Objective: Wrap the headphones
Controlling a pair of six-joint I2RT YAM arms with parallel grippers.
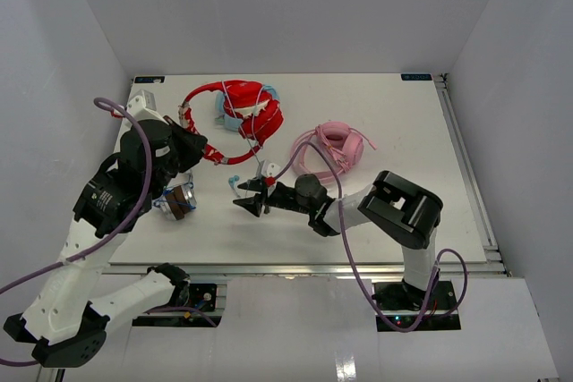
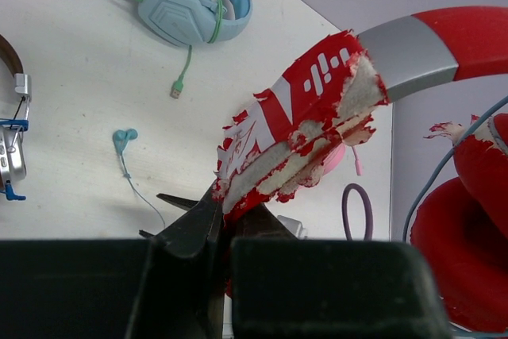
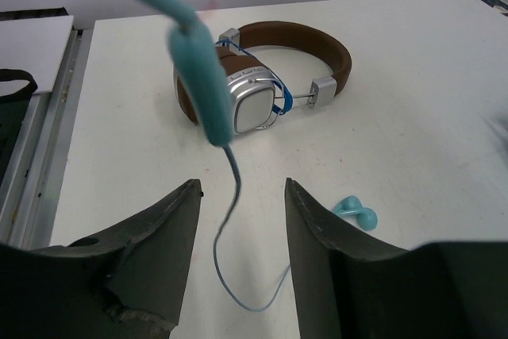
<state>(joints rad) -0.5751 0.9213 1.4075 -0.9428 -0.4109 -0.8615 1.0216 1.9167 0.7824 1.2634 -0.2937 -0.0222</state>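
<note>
Two arms: left fingers (image 2: 194,226) clamp the headphones' (image 1: 257,115) frayed headband (image 2: 309,109); right fingers (image 3: 155,232) gape, teal cable (image 3: 203,85) seemingly between.

The red headphones (image 1: 240,112) have one headband (image 2: 317,117) end, its red covering flaked down to whitish padding, pinched in the left gripper (image 2: 222,212). The round earcups (image 2: 452,252) sit just beyond it, crossed by a thin pale cable (image 2: 413,196).

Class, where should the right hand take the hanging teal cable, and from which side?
Probably its thick sleeve, coming straight ahead: it hangs nearly upright over the gap of the open right hand, and is bulkier than the thin wire below.
</note>
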